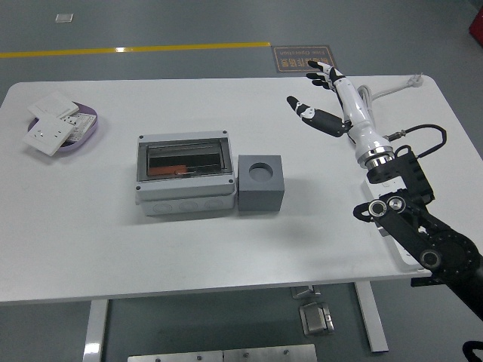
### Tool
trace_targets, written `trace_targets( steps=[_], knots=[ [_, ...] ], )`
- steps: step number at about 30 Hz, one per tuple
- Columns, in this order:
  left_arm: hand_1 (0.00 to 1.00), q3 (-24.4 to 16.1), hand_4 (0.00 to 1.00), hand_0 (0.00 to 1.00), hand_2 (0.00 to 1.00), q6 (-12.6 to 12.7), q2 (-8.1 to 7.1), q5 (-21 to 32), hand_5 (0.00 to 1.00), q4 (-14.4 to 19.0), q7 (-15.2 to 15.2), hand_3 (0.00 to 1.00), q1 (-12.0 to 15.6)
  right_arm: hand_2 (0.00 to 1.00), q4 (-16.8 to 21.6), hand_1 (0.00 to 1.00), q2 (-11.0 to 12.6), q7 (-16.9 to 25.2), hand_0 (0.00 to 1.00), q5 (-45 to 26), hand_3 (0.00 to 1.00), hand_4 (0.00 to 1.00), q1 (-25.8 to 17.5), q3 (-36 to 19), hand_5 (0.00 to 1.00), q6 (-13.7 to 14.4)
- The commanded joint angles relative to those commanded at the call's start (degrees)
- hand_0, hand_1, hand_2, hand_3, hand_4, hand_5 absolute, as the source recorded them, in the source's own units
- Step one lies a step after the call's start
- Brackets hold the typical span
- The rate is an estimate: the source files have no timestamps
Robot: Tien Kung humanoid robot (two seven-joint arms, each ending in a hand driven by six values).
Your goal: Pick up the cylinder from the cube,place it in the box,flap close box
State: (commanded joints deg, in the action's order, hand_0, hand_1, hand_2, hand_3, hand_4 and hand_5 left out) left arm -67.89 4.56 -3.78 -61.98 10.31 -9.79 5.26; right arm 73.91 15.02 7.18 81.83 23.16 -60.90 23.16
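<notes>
Box [183, 175] sits a bit left of the middle of the white counter [113, 249], grey body with a dark see-through flap [183, 158] lying flat and shut over the top. You can see something orange-brown through the flap, but I can't tell what it is. Cube [261, 183] is touching or just about touching the box at its 3 o'clock side, grey, with a round hole in the top face. The hole shows empty and I can't spot the cylinder anywhere, so can't say where it is.

Right hand [332, 98] is up toward 1 o'clock from the cube, well apart from it, over the far right part of the counter. It's white with black fingertips, fingers [317, 72] spread apart and holding nothing, thumb sticking out to the left. The black right arm [415, 226] runs down from it to the lower right corner.

White cable [362, 102] is coiled just behind the hand near the far right edge, and there's a white power strip [407, 260] partly hidden under the arm at about 4 o'clock. Way over at 10 o'clock from the box there's a purple tray [83, 128] with white switch plates [49, 124] stacked on it.
</notes>
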Motion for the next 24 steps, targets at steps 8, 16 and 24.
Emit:
trace_targets(
  steps=[8,16,24],
  knots=[
    [0.596,0.3,0.579,0.576,0.548,0.0,0.22,0.2,0.322,0.0,0.2,0.577,-0.4,0.747,1.4,0.737,-0.8,9.9,0.819,-10.3,0.762,0.778,-7.8,-12.5,0.368,-0.8],
    [0.596,-0.1,0.579,0.575,0.547,0.1,-0.15,-0.2,0.322,0.0,-0.5,0.577,-0.6,0.684,0.9,0.699,-1.0,12.0,0.779,-15.0,0.659,0.791,-11.5,-19.6,0.340,-0.8],
    [0.596,-1.3,0.581,0.575,0.549,-0.2,-1.20,-1.7,0.320,0.0,-0.5,0.580,-1.4,0.665,1.1,0.689,-1.4,12.0,0.766,-14.6,0.634,0.782,-10.2,-19.1,0.255,-0.6]
  ],
)
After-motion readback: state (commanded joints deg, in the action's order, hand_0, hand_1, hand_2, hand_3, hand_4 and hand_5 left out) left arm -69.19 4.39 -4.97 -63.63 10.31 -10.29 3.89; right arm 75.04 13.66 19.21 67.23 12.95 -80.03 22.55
